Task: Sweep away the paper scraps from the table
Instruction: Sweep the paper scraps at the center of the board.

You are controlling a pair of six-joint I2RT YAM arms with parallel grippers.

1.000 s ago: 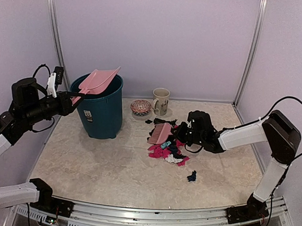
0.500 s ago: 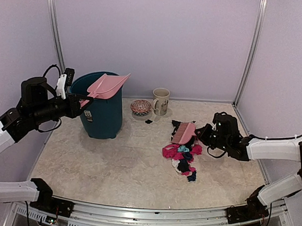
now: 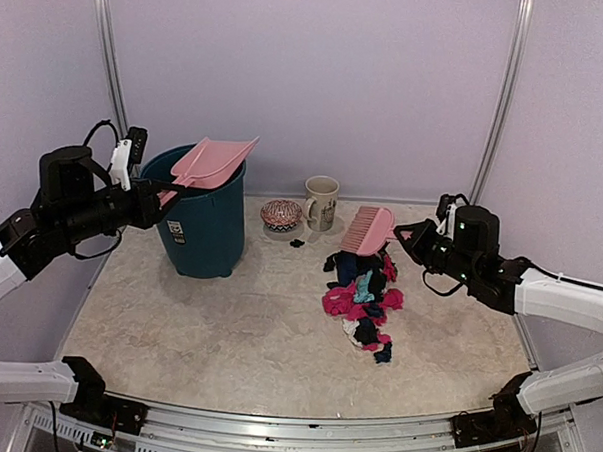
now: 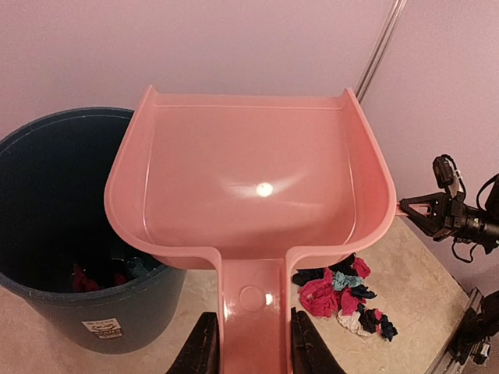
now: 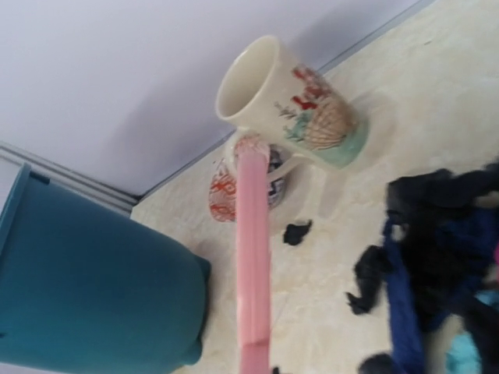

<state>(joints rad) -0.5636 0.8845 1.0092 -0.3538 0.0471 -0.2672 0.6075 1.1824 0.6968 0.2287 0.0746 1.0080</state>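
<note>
Top external: the teal bin [image 3: 203, 225] at 10 o'clock on the table [image 3: 177, 316] carries a small white label [image 3: 178, 234], too small to read. The left gripper [image 3: 166, 192] is clamped on the handle of the pink dustpan [image 3: 215, 160], which hangs tilted over the bin's rim. A printed mug [image 3: 322, 202] and a patterned bowl [image 3: 281, 215] stand at 12 o'clock. The right gripper [image 3: 401, 232] is closed on the pink brush [image 3: 368, 230], held just above the far end of the paper scraps [image 3: 364, 294], which are heaped at 3 o'clock from the table's centre.

Left wrist: both fingers [image 4: 204, 349] press the dustpan [image 4: 249, 187] handle from either side. The bin's label [image 4: 101, 329] shows dark print that cannot be read. Some scraps lie inside the bin [image 4: 47, 202]; the heap [image 4: 343, 292] sits on the table at 4 o'clock.

Right wrist: the brush [image 5: 251, 257] runs edge-on up the middle; the fingers are out of sight. The mug [image 5: 292, 109] bears red coral over a shell-like picture. Dark scraps [image 5: 437, 257] lie at 4 o'clock.
</note>
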